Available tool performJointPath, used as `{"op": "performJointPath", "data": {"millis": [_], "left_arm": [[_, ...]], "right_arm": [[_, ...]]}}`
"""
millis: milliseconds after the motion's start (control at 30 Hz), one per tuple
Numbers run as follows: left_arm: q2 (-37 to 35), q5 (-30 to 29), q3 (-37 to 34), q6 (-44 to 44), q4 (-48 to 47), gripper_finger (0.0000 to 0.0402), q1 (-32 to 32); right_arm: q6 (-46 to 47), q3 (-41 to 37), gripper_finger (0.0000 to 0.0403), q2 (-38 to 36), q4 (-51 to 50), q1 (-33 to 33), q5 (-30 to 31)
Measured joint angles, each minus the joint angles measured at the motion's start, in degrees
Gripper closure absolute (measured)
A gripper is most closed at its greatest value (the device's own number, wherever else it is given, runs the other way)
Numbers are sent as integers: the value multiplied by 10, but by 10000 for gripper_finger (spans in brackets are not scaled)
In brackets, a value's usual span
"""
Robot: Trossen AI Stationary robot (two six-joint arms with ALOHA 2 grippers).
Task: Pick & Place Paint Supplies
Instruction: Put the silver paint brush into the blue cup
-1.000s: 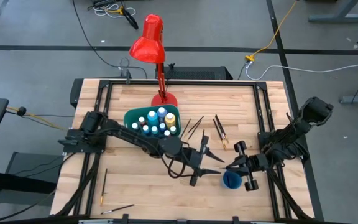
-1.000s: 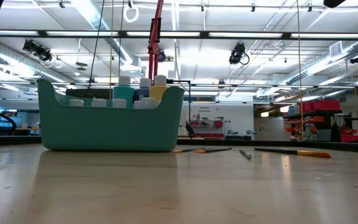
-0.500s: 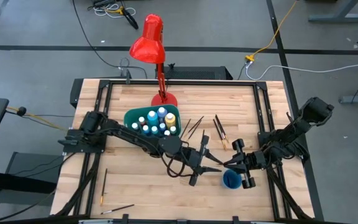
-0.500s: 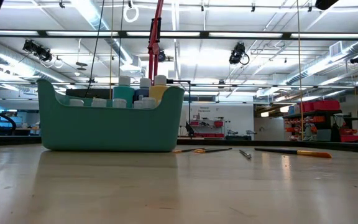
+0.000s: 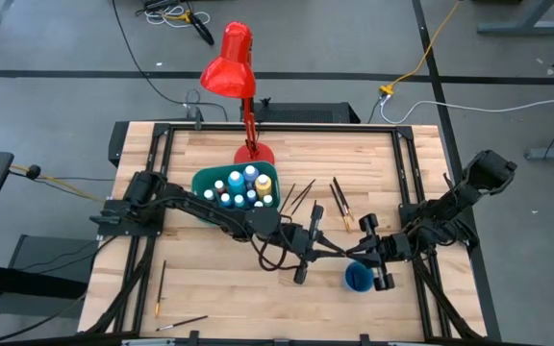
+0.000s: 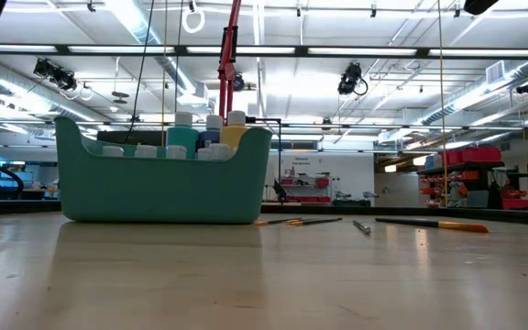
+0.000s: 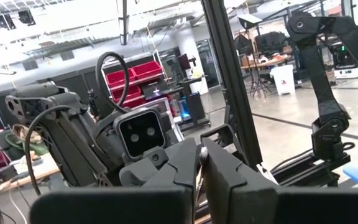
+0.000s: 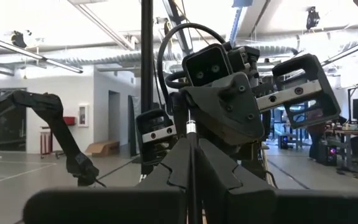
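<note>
Teal bin on the wooden bench, stocked with bottles, we judge already sorted. Loose brushes lie beside it; more near the bench's left front edge. Both grippers meet above the blue cup: left gripper and right gripper, fingers pressed together on one brush, apparently a handover.
</note>
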Motion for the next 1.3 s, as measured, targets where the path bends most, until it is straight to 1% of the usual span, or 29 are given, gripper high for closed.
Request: {"op": "performJointPath", "data": {"millis": [100, 233, 300, 433, 500, 667, 800, 867, 933, 1033, 1100, 1167, 1233, 1300], "left_arm": [[0, -2, 0, -14, -2, 382, 0], [-1, -2, 0, -33, -13, 389, 0], [-1, -3, 0, -45, -24, 390, 1], [-1, -2, 0, -65, -55, 382, 3], [-1, 1, 0, -74, -69, 380, 3], [-1, 0, 0, -78, -85, 389, 7], [-1, -2, 0, -78, -111, 384, 8], [-1, -4, 0, -81, -116, 379, 8], [-1, -15, 0, -80, -112, 379, 7], [-1, -28, 0, -73, -114, 389, 8], [-1, -29, 0, -71, -112, 390, 8], [-1, -30, 0, -72, -111, 390, 8], [-1, -30, 0, -73, -109, 385, 8], [-1, -30, 0, -71, -107, 379, 8]], "right_arm": [[-10, 0, 363, 0, -1, 0, 2], [-26, 0, 315, 0, -1, 0, 12], [-36, 0, 286, 0, -2, 3, 36], [-38, 0, 234, -13, -9, 9, 118], [-16, 0, 216, -27, -45, 13, 134], [91, 0, 193, -102, -184, 17, 92], [132, 4, 192, -169, -288, 19, 49], [149, 25, 194, -197, -374, 18, 40], [181, 63, 197, -219, -506, 16, 32], [241, 142, 201, -224, -732, 9, 25], [275, 192, 203, -217, -844, 2, 29], [300, 227, 205, -203, -902, -8, 30], [311, 243, 206, -188, -914, -19, 22], [312, 249, 209, -175, -911, -31, -15]]}}
